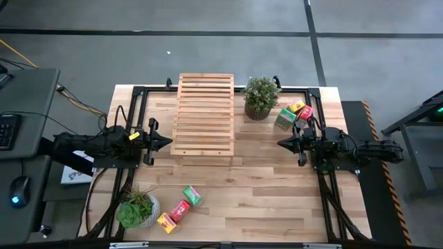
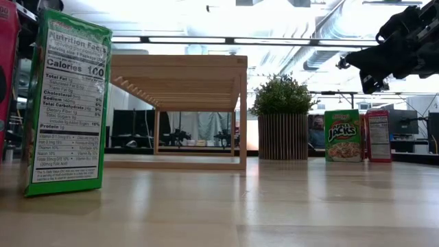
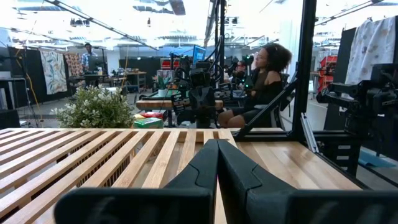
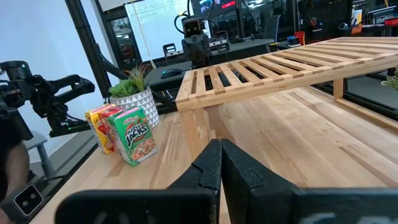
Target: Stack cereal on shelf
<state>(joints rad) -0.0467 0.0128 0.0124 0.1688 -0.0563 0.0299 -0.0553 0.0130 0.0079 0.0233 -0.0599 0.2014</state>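
Jaws closed both sides; shelf (image 1: 203, 115) long axis runs toward table's far edge.

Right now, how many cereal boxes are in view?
6. Three near the front-left spiky plant: yellow box, red box, green box. Three by the right arm: second green, second yellow, second red.

Low view is rough: the green cereal box (image 2: 67, 103) sits so close that it hides most of the left side, and a red box (image 2: 8, 75) beside it is cut off by the frame edge. Over by the plant (image 2: 282, 118), the red box (image 2: 378, 135) is partly tucked behind the green one (image 2: 343, 135). From the right wrist, the yellow box (image 4: 101, 127) is partly hidden behind its red neighbour. Box print from overhead is way too small to read.
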